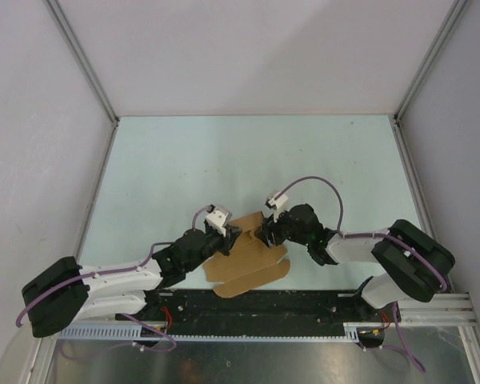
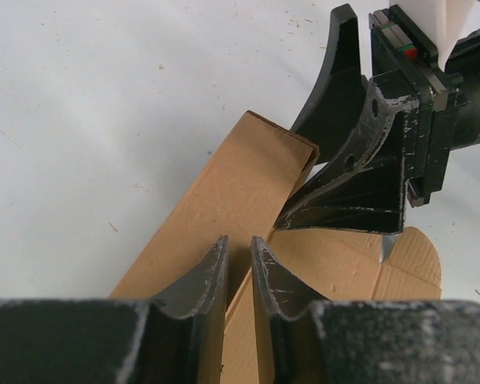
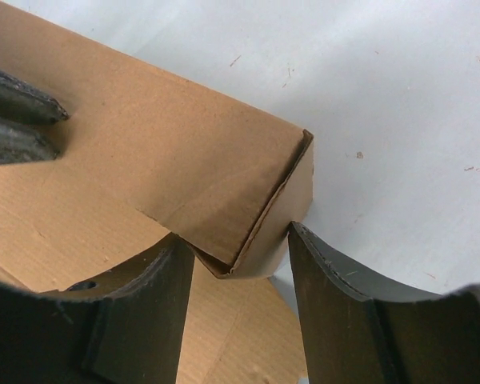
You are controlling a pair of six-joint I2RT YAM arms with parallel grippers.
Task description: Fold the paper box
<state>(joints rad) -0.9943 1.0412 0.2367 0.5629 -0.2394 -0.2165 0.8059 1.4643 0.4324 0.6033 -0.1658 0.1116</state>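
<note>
At the near edge of the table [image 1: 224, 160], just ahead of your arm bases, the box [image 1: 252, 260] lay as a mostly flat brown sheet. Both grippers met over its far end, the left gripper [image 1: 234, 234] coming from the left and the right gripper [image 1: 262, 232] from the right. Through the left wrist you saw one long panel raised off the sheet, with the left jaws narrow and closed on its folded edge. The right gripper's fingers [image 2: 344, 184] stood around the panel's far end. Through the right wrist, the right jaws were set wide on either side of that folded corner, one finger just touching the cardboard.
</note>
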